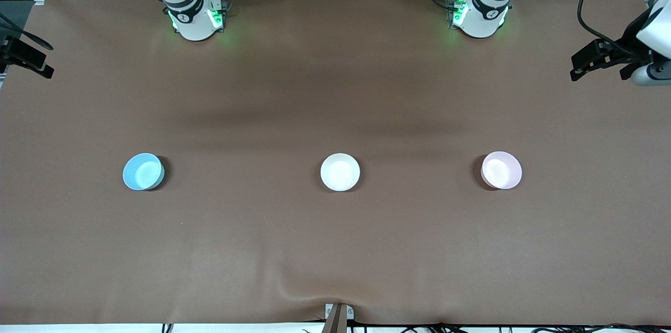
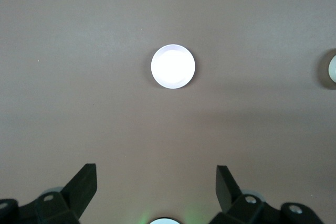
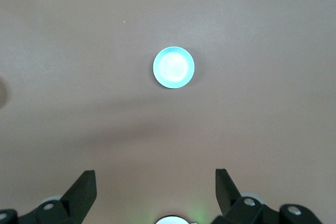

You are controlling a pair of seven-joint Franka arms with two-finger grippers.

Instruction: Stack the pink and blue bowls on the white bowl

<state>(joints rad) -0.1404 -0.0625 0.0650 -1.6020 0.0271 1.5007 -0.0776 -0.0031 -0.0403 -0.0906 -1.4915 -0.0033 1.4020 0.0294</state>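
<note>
Three bowls stand apart in a row across the table. The blue bowl is toward the right arm's end, the white bowl is in the middle, and the pink bowl is toward the left arm's end. My left gripper is open and empty, high over the pink bowl, with the white bowl at the edge of its wrist view. My right gripper is open and empty, high over the blue bowl. Both show wide-apart fingers in their wrist views.
A brown cover lies over the whole table, with a wrinkle at the near edge by a small bracket. The arm bases glow green along the edge by the robots.
</note>
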